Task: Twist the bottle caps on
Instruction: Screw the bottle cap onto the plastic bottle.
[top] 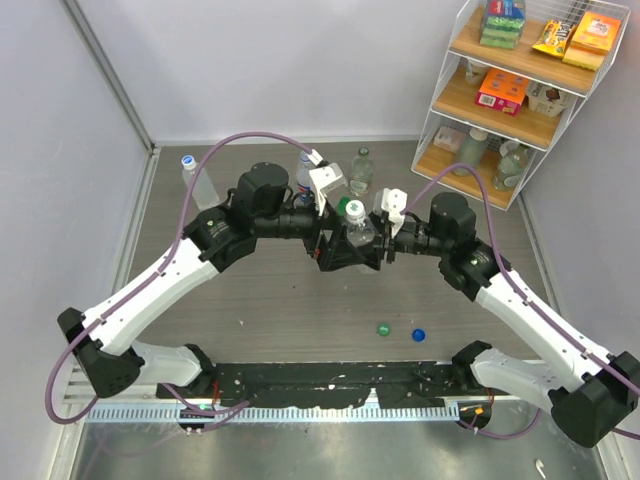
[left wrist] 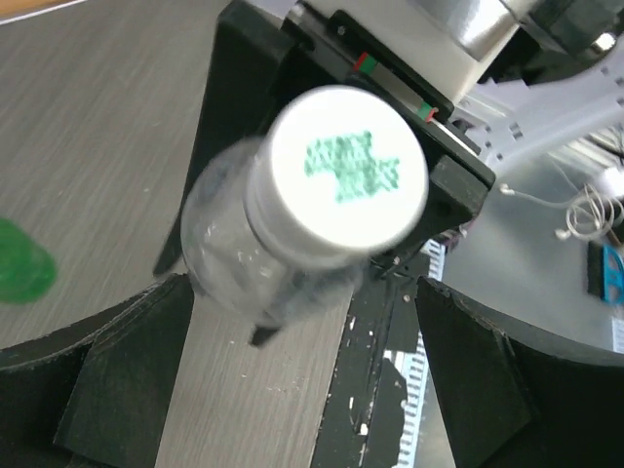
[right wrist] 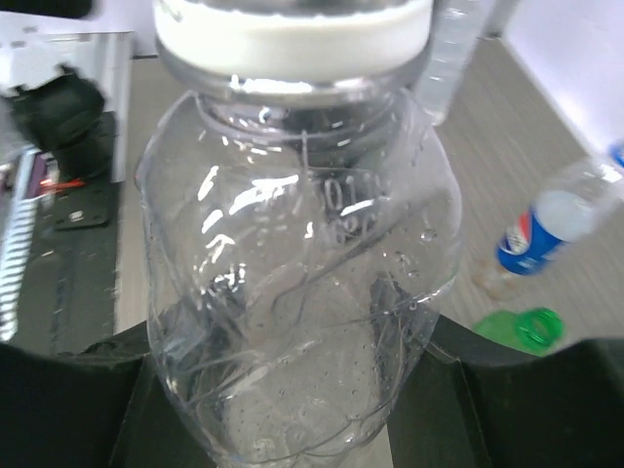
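left gripper [left wrist: 302, 322]: spread wide. I see both fingers low in the left wrist view, with the white cap ahead of the tips and nothing pinched.
right gripper [right wrist: 292, 400]: pinching the clear bottle [right wrist: 292, 292] by its body, a finger on each side. The wall looks dented where they press.
clear bottle: held up off the surface [top: 280, 300] at mid-table, between the two wrists in the top view.
white cap [left wrist: 341, 171]: sitting on the clear bottle's neck, with green print on its top face. It's blurred in the left wrist view, and I can't tell how far it's threaded.
green cap [top: 383, 328]: loose on the surface, nearer the arm bases than the grippers.
blue cap [top: 418, 335]: just right of the green cap, not touching it.
cola-label bottle [top: 305, 180]: behind the left wrist, partly hidden. I can't see its mouth clearly.
green bottle [right wrist: 517, 329]: I only get a green patch, near the cola-label bottle in the right wrist view.
dark-capped bottle [top: 362, 168]: standing at the far side of the surface, apart from the grippers.
shelf rack [top: 520, 100]: far right corner, with snack boxes on its tiers.
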Robot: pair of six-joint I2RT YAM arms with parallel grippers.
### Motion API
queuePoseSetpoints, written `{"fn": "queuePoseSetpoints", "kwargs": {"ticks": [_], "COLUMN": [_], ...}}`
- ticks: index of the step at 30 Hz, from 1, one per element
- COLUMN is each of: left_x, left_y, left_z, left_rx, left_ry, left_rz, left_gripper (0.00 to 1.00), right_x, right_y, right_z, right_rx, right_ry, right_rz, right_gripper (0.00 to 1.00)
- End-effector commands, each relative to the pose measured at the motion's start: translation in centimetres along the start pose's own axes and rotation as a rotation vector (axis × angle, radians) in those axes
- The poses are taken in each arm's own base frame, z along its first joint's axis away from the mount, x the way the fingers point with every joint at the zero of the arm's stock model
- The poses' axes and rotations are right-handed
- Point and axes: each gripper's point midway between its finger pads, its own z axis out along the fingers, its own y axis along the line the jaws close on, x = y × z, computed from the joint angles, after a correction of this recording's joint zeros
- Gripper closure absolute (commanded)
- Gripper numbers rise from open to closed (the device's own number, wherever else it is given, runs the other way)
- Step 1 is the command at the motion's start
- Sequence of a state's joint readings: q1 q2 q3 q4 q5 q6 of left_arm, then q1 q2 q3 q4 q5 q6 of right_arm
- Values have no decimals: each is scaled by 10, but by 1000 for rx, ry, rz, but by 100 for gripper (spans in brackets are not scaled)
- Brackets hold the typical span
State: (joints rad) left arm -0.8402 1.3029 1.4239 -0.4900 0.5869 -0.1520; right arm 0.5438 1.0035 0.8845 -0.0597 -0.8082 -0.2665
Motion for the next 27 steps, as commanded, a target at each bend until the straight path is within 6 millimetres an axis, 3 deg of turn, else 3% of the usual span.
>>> {"fn": "queuePoseSetpoints", "kwargs": {"ticks": [1, 3, 8, 12, 14, 19, 27], "left_x": [-33, -43, -52, -62, -67, -80, -79], "left_y": [12, 35, 31, 50, 64, 76, 93], "left_z": [-25, -35, -39, -48, -54, -58, -43], "left_rx": [-221, -376, -366, -491, -573, -637, -684], "left_ry": [-148, -212, -253, -320, -361, -440, -431], "left_rz": [-165, -235, -230, -288, -321, -391, -467], "left_gripper": [0, 0, 0, 0, 1, 0, 0], "right_x": [-7, 1, 19, 36, 38, 52, 60], "right_y": [-63, -69, -80, -89, -86, -70, -68], "right_z": [-7, -8, -9, -11, -8, 3, 10], "right_rx": [320, 357, 421, 493, 484, 422, 442], "right_ry": [-8, 12, 66, 134, 139, 207, 262], "right_rz": [-4, 5, 25, 39, 30, 16, -25], "right_gripper": [99, 99, 99, 99, 99, 99, 99]}}
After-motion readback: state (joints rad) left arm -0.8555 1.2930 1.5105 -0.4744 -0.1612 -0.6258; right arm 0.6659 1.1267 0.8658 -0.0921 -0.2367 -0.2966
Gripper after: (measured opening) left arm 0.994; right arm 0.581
